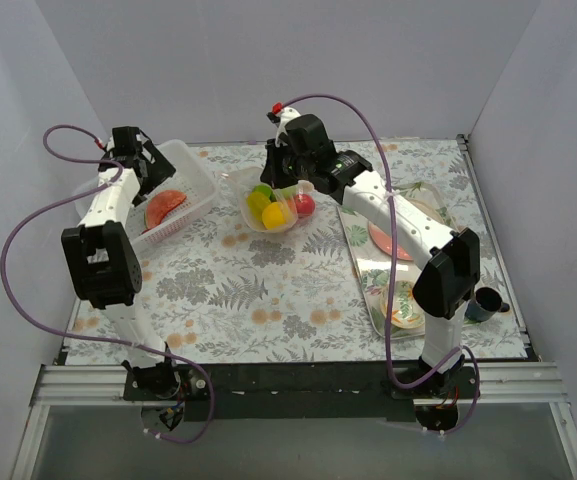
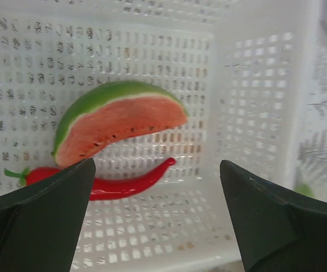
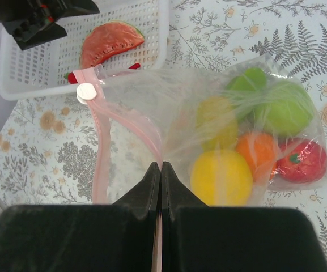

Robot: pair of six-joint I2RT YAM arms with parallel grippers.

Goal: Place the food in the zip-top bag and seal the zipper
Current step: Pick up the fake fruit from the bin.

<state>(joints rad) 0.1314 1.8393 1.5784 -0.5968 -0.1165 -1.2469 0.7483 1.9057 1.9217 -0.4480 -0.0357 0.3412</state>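
Mid worktop point(image 1: 268, 300), the zip-top bag point(image 3: 174, 102) holds round fruits point(image 3: 220, 175), its zipper point(image 3: 100, 153) pinched in the clenched right tool point(image 3: 161, 170). Farther left, the released left tool point(image 2: 156, 170) hovers over the watermelon slice point(image 2: 118, 122) in the white basket point(image 2: 254, 102). The chilli point(image 2: 129, 184) just beside the slice might get caught too, and the one-point pinch may let the bag's mouth sag shut
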